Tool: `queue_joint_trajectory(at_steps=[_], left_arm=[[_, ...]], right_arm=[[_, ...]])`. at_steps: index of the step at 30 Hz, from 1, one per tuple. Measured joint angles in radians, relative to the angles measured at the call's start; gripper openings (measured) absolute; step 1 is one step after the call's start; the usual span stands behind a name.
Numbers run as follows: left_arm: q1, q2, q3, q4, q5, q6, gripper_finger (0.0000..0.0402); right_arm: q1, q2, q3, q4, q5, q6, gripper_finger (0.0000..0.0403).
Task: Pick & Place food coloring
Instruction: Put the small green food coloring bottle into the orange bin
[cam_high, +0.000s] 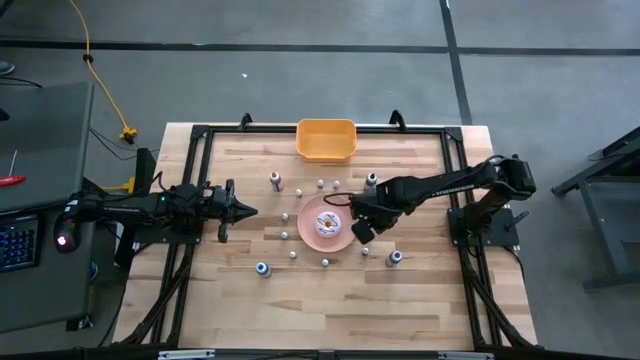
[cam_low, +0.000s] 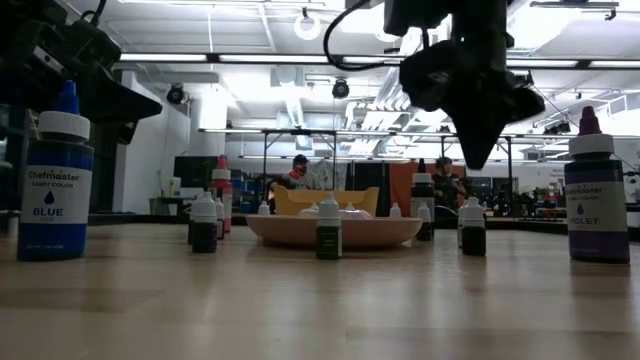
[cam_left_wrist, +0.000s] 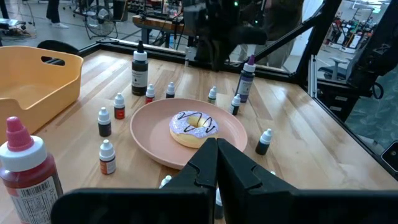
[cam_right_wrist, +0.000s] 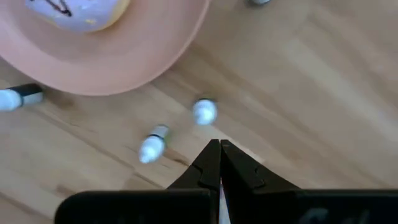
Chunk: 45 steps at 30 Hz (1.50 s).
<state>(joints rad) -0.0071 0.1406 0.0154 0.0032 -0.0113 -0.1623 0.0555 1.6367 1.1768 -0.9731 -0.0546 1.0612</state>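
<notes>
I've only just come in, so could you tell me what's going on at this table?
The right gripper hangs shut and empty above small food coloring bottles beside the pink plate. The left gripper, also shut, waits at the table's left side. No bottle is in the orange bin yet.

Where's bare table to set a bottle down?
Free: the near strip of the table below the bottle row, and the far corners beside the orange bin. Crowded: all round the pink plate, ringed by small bottles.
</notes>
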Motion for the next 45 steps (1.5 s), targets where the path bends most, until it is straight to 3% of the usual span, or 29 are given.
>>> queue_joint_trajectory(at_steps=[4, 15, 20, 27, 45], left_arm=[[0.0, 0.0, 0.0, 0.0, 0.0, 0.0, 0.0001], [0.0, 0.0, 0.0, 0.0, 0.0, 0.0, 0.0001], [0.0, 0.0, 0.0, 0.0, 0.0, 0.0, 0.0001], [0.0, 0.0, 0.0, 0.0, 0.0, 0.0, 0.0001], [0.0, 0.0, 0.0, 0.0, 0.0, 0.0, 0.0001]], right_arm=[[0.0, 0.0, -0.028, 0.054, -0.002, 0.016, 0.0031], [-0.002, 0.036, -0.028, 0.082, 0.013, 0.014, 0.0169], [-0.003, 0.081, -0.015, 0.086, -0.003, 0.013, 0.0207], [-0.003, 0.114, -0.012, 0.104, -0.034, 0.015, 0.021], [-0.01, 0.126, -0.013, 0.08, 0.0, 0.038, 0.0175]])
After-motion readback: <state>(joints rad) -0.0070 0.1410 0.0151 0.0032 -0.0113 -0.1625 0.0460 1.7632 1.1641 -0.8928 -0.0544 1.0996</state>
